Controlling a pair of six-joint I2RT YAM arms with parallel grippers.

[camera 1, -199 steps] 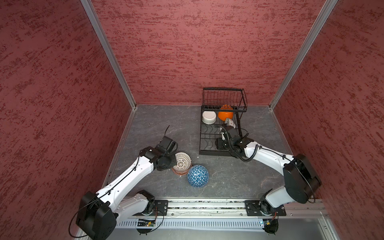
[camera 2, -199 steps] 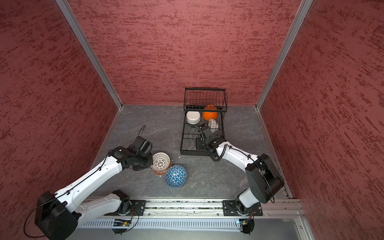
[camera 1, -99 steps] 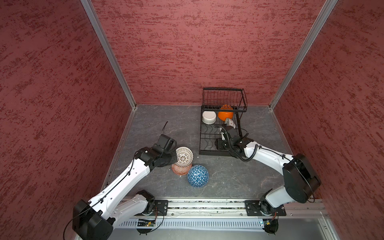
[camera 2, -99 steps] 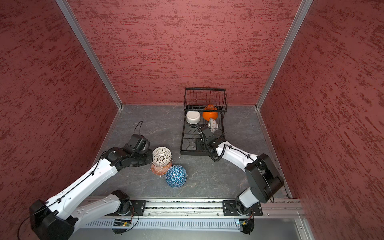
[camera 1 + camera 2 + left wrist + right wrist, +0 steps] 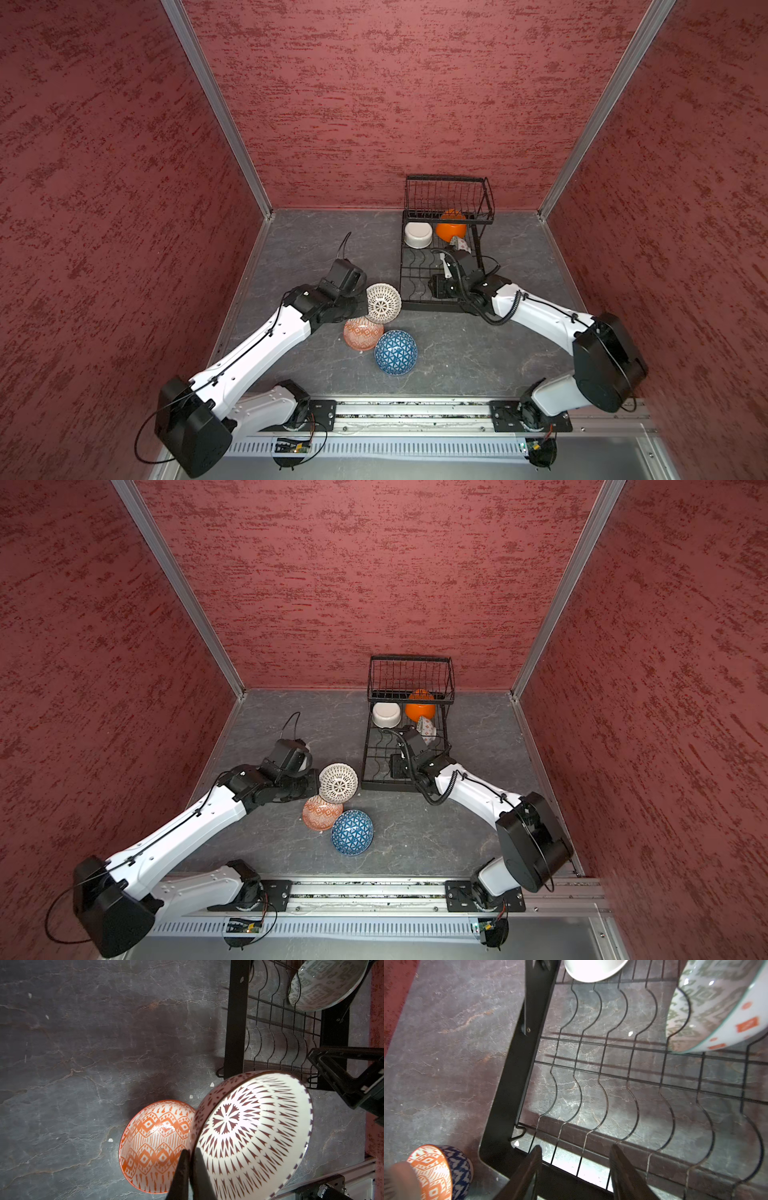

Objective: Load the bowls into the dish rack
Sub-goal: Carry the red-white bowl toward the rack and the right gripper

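My left gripper (image 5: pixel 190 1152) is shut on the rim of a red-and-white patterned bowl (image 5: pixel 383 303) and holds it tilted in the air, just above an orange-patterned bowl (image 5: pixel 363 333) on the floor. A blue triangle-patterned bowl (image 5: pixel 395 352) stands upright beside that one. The black wire dish rack (image 5: pixel 428 306) stands at the back right, holding a white bowl (image 5: pixel 419 235), an orange bowl (image 5: pixel 451 228) and a grey-green patterned bowl (image 5: pixel 716 1012) on edge. Over the rack's wavy base, my right gripper (image 5: pixel 576 1148) stands open with nothing between its fingers.
Red textured walls enclose the grey stone-look floor (image 5: pixel 316 249) on three sides. The rack's raised upper basket (image 5: pixel 449 195) overhangs its back end. A metal rail (image 5: pixel 415 415) carrying both arm bases runs along the front edge.
My left gripper has lifted the red-and-white bowl out of the orange-patterned bowl and carried it right, toward the rack. The right arm has stayed still.
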